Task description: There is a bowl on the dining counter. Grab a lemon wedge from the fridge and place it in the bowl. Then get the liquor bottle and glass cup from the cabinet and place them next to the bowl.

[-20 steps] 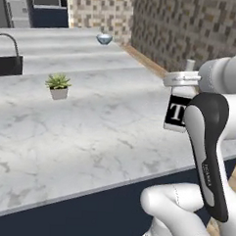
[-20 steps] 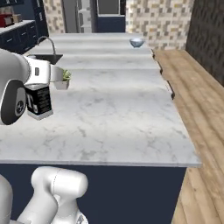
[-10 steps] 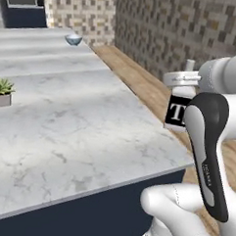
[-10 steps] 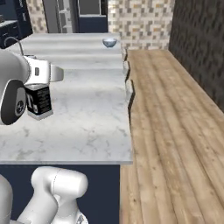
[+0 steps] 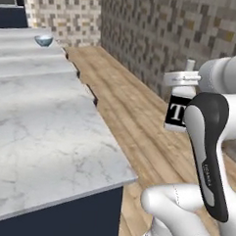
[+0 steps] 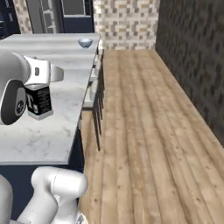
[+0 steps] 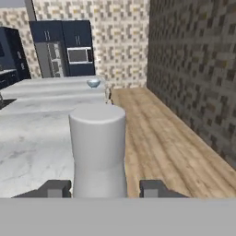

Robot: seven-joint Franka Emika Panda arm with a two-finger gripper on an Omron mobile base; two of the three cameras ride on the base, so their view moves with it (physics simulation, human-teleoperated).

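My gripper (image 7: 103,188) is shut on the liquor bottle (image 5: 178,111), a small white bottle with a black label and white lettering, held upright by its neck. In the right base view the liquor bottle (image 6: 38,101) hangs over the dining counter (image 6: 61,118), whose white marble top (image 5: 45,136) runs away to the far wall. In the hand view the bottle's pale cap (image 7: 97,143) stands between my two fingertips. The bowl (image 5: 43,40) sits at the counter's far end, well away from my gripper, and shows again as a small pale bowl (image 6: 85,42) (image 7: 93,83). I cannot make out what lies in it.
A wooden floor (image 6: 140,122) stretches along the counter's right side. A dark tiled wall (image 5: 183,40) bounds the floor on the right. Stools (image 6: 93,87) tuck under the counter's edge. Navy units with a built-in oven (image 7: 78,55) stand at the far end.
The whole picture has swung: the base has moved, so the counter slides left and the sink and potted plant leave the views. The bottle stays in my gripper.
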